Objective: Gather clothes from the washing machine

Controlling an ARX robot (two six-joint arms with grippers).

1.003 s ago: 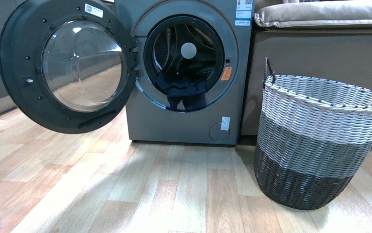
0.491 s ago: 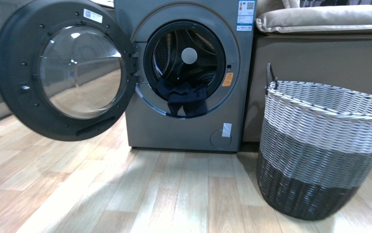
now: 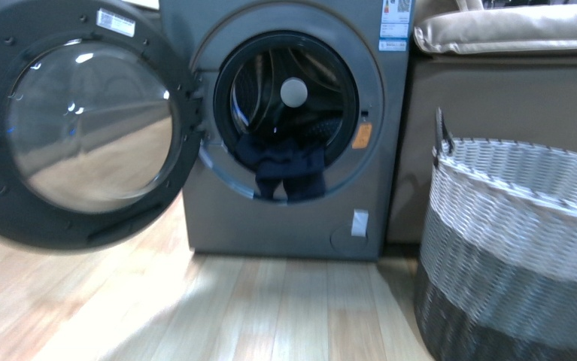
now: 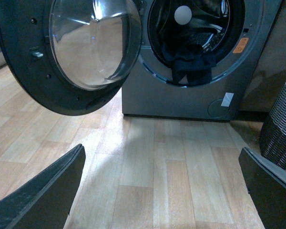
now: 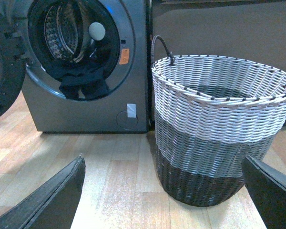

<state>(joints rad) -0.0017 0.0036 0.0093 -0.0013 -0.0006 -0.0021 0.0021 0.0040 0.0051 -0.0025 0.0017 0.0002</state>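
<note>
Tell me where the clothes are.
In the front view, the clothes drape over the drum-mouth rim of the washing machine, between its open door and the basket.

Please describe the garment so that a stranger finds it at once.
Find the grey metallic front-loading washing machine, its round door open. A dark navy-blue soft garment hangs over the lower rim of its mouth. It is the only cloth among shiny metal.
</note>
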